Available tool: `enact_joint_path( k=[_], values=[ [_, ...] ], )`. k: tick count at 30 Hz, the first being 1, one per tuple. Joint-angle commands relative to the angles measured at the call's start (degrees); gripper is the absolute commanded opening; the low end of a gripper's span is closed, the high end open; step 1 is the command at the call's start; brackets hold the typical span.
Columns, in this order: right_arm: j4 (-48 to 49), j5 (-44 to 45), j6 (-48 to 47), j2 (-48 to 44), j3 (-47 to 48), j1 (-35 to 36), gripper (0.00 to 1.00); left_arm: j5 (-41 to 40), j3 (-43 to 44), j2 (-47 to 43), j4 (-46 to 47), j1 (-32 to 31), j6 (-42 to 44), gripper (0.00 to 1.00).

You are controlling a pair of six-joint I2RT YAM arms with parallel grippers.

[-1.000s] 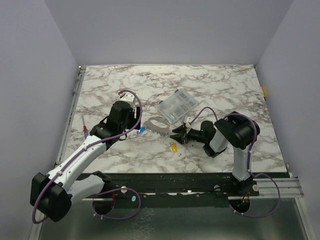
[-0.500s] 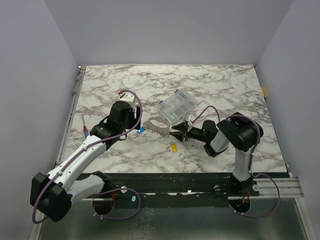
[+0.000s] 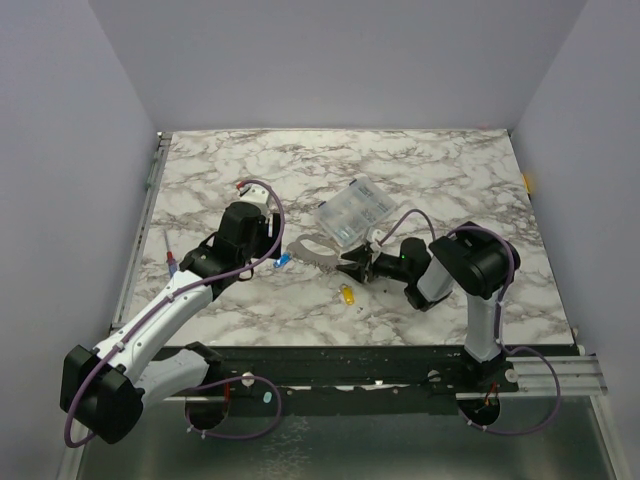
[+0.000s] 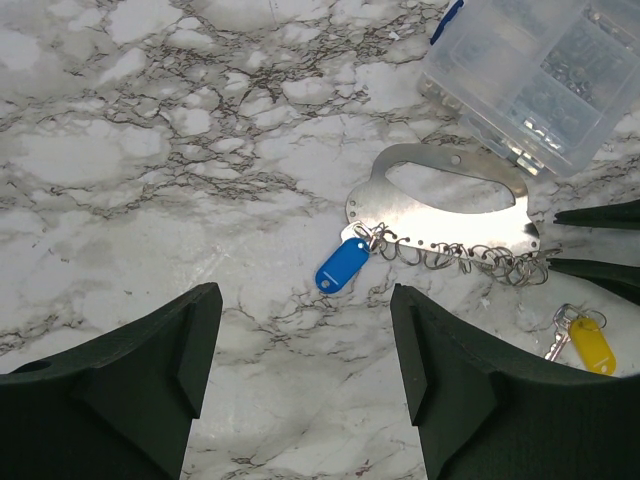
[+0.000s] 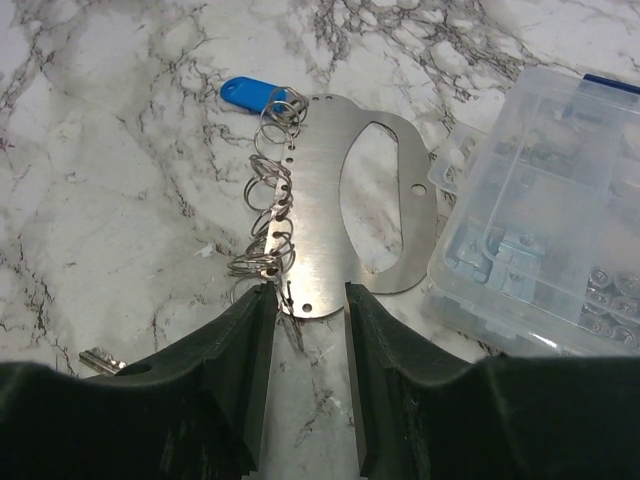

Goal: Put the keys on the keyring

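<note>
The keyring is a flat silvery plate (image 5: 320,200) with a handle cutout and a row of wire rings (image 5: 265,220) along one edge; it lies flat on the marble (image 3: 312,247) (image 4: 430,222). The blue key (image 4: 342,264) (image 5: 250,93) (image 3: 283,261) hangs on the end ring. The yellow key (image 4: 590,347) (image 3: 347,294) lies loose on the table with its own small ring. My right gripper (image 5: 310,300) (image 3: 350,267) is open, jaws low on either side of the plate's near end and last rings. My left gripper (image 4: 305,330) (image 3: 265,262) is open and empty, above the table short of the blue key.
A clear plastic compartment box (image 3: 355,210) (image 4: 530,70) (image 5: 540,230) stands right behind the plate, nearly touching it. A thin red-tipped tool (image 3: 170,262) lies near the table's left edge. A small silvery bit (image 5: 98,358) shows left of my right fingers.
My right gripper has edged left toward the plate's end, and its arm has shifted slightly. The left arm, keys and plate have not moved.
</note>
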Motion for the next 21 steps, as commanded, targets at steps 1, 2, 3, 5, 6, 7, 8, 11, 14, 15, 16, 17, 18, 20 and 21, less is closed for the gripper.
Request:
enact_joint_path(
  k=[1,2,3,5,6,7,8,11,14,15,16,17,18,20,21],
  values=[
    [-2.89,-1.43,-3.06,0.68,-0.14,0.33,0.42,-1.01,-0.85,-0.09,0.37,-0.24,0.54,0.75],
    [-3.72,-1.61,-3.43,0.86,-0.07,0.31,0.41,-0.96,-0.85,-0.05,0.41,-0.2,0.54,0.75],
    [-3.99,-1.6,-3.56,1.05,-0.05,0.33,0.41,-0.9,-0.85,0.0,0.37,-0.19,0.54,0.75],
    [-3.66,-1.54,-3.51,1.65,0.23,0.33,0.41,-0.89,-0.85,0.04,0.42,-0.2,0.54,0.75],
    [-3.8,-1.56,-3.43,1.8,0.52,0.28,0.4,-0.89,-0.85,0.11,0.46,-0.2,0.53,0.75],
    [-4.45,-1.6,-3.41,1.78,0.89,0.4,0.4,-0.85,-0.85,0.15,0.44,-0.22,0.54,0.75],
    [-5.22,-1.68,-3.41,1.81,1.3,0.39,0.4,-0.89,-0.85,0.23,0.49,-0.24,0.52,0.75],
    [-5.1,-2.03,-3.45,2.06,1.55,0.41,0.39,-1.06,-0.85,0.28,0.46,-0.19,0.54,0.75],
    [-4.27,-2.34,-3.32,2.69,1.68,0.5,0.37,-1.16,-0.84,0.39,0.43,-0.23,0.54,0.75],
    [-4.26,-2.35,-3.32,2.89,1.85,0.58,0.37,-1.07,-0.85,0.39,0.42,-0.24,0.54,0.75],
    [-4.26,-2.35,-3.44,3.08,2.0,0.68,0.36,-1.07,-0.82,0.39,0.42,-0.24,0.54,0.75],
    [-4.44,-2.35,-3.64,3.28,2.17,0.79,0.35,-1.07,-0.84,0.37,0.44,-0.26,0.51,0.75],
    [-4.9,-2.35,-3.85,3.36,2.37,0.93,0.35,-1.07,-0.85,0.38,0.5,-0.21,0.51,0.75],
    [-5.73,-2.28,-4.37,3.32,2.5,1.09,0.34,-1.07,-0.85,0.45,0.39,-0.19,0.54,0.75],
    [-5.93,-2.26,-4.64,3.3,2.5,1.18,0.32,-1.05,-0.85,0.43,0.38,-0.19,0.52,0.75]
  ],
)
